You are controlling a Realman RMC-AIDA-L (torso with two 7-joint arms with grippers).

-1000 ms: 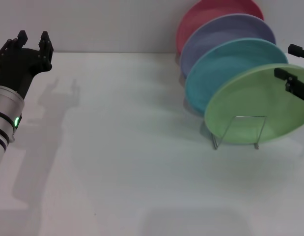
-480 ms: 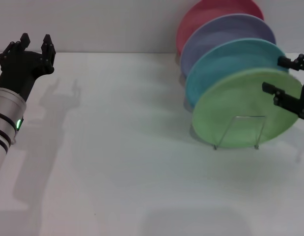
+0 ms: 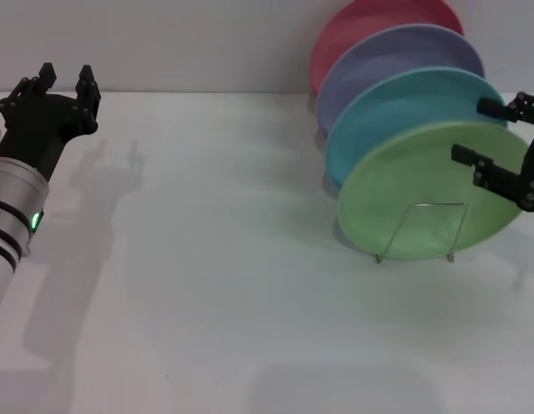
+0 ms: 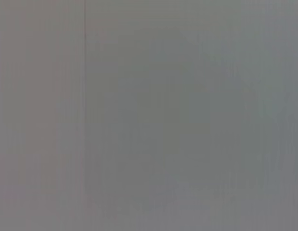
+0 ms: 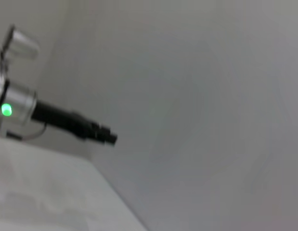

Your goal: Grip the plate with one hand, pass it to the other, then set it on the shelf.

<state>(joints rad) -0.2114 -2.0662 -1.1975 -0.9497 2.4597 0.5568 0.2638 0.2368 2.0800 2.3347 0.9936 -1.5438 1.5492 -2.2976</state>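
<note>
Plate at the rack

Our right gripper (image 3: pixel 499 138) stood open around the plate (image 3: pixel 413 198)'s rim; it seemed light, stiff, perhaps slippery.

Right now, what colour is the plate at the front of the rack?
Light green plate, plain; clearest in the head view.

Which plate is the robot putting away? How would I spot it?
Look at the row of four plates leaning in the wire rack on the white table's right side. It is the light green plate at the very front, nearest you, beside the right gripper with its open fingers. The plates behind it are turquoise, lavender and pink.
</note>
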